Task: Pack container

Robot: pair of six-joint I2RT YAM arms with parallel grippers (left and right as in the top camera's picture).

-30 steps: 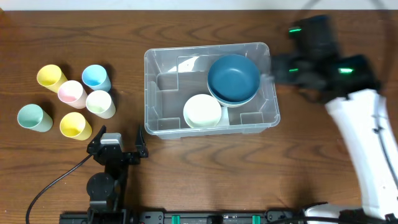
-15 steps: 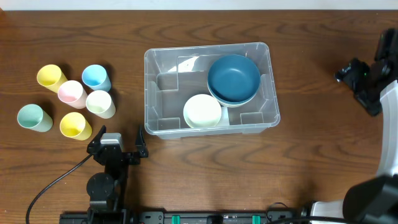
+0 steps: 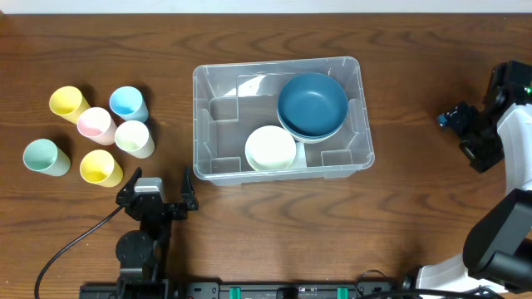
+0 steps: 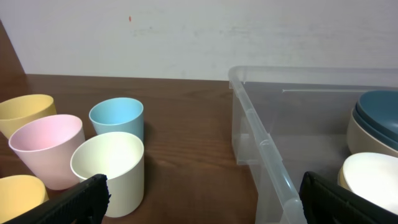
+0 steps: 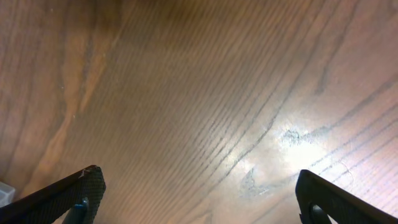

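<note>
Right gripper (image 3: pixel 462 133) has backed off to three o'clock, jaws apart, empty. Bowls (image 3: pixel 312 104) sit in the container (image 3: pixel 223 145); cups (image 3: pixel 96 124) at nine o'clock likely come next, for the spread-jawed left gripper (image 3: pixel 158 187).

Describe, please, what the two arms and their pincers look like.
The left arm is black, with a round joint housing and a thin black cable curving off it. The left pincer has two black fingers and a small grey plate on its body. The right arm wears a white shell over black joints; the right pincer is black as well.
</note>
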